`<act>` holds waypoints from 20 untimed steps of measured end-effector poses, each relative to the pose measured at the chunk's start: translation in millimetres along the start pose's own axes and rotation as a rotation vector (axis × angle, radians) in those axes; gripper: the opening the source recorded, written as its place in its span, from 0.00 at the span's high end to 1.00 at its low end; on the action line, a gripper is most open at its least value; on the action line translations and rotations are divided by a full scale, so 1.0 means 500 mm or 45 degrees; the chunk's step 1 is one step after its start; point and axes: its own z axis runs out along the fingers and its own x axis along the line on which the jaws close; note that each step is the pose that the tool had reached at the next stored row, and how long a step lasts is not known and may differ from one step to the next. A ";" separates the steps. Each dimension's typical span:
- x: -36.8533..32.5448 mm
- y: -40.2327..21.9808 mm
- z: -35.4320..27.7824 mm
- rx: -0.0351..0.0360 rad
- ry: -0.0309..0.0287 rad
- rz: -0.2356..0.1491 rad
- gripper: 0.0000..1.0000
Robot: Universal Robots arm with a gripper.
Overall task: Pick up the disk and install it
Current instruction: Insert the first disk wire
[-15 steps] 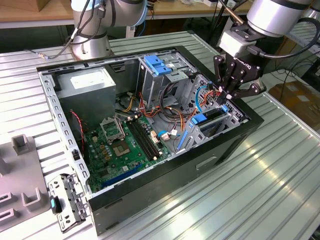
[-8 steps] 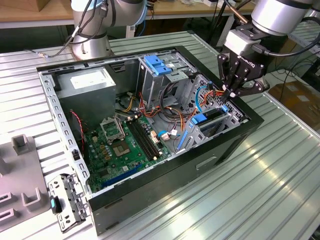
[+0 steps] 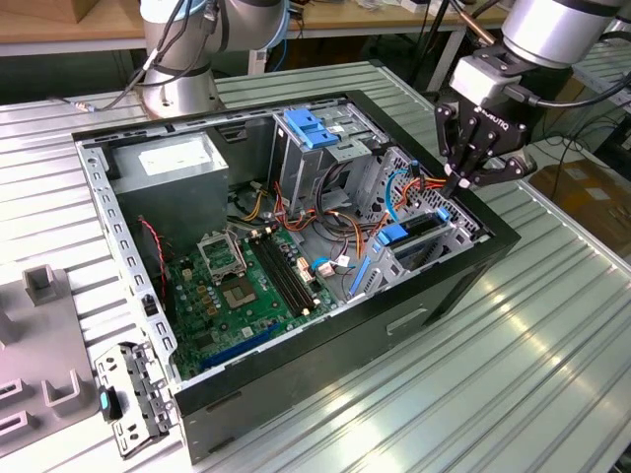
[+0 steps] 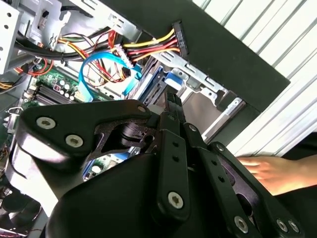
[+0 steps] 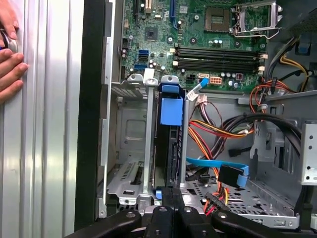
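The disk [image 5: 171,148] stands on edge in a slot of the metal drive cage [image 5: 130,129] at the open computer case's corner, with a blue plastic tab [image 5: 172,110] at its far end. In the exterior view the disk [image 3: 414,233] lies in the cage at the case's right side. My gripper [image 3: 461,185] hangs over that cage on the exterior view's right. Its black fingers are shut together, with their tips [image 5: 171,196] right at the disk's near end. I cannot tell whether they touch it. In the second wrist view the gripper [image 4: 171,99] points down into the cage.
Orange, yellow and blue cables [image 5: 218,134] crowd the space beside the cage. A motherboard [image 3: 237,286], a grey power-supply box [image 3: 173,168] and a blue-topped cage [image 3: 314,126] sit in the case. A person's hands [image 5: 10,64] rest on the ribbed table by the case wall. Loose metal brackets [image 3: 133,399] lie at the exterior view's left.
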 end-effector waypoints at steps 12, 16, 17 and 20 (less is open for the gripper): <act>-0.006 -0.026 0.000 0.0020 -0.0034 -0.222 0.88; -0.008 -0.040 0.000 0.0023 -0.0039 -0.256 0.88; -0.009 -0.044 0.001 0.0024 -0.0043 -0.263 0.88; -0.010 -0.045 0.001 0.0023 -0.0040 -0.267 0.88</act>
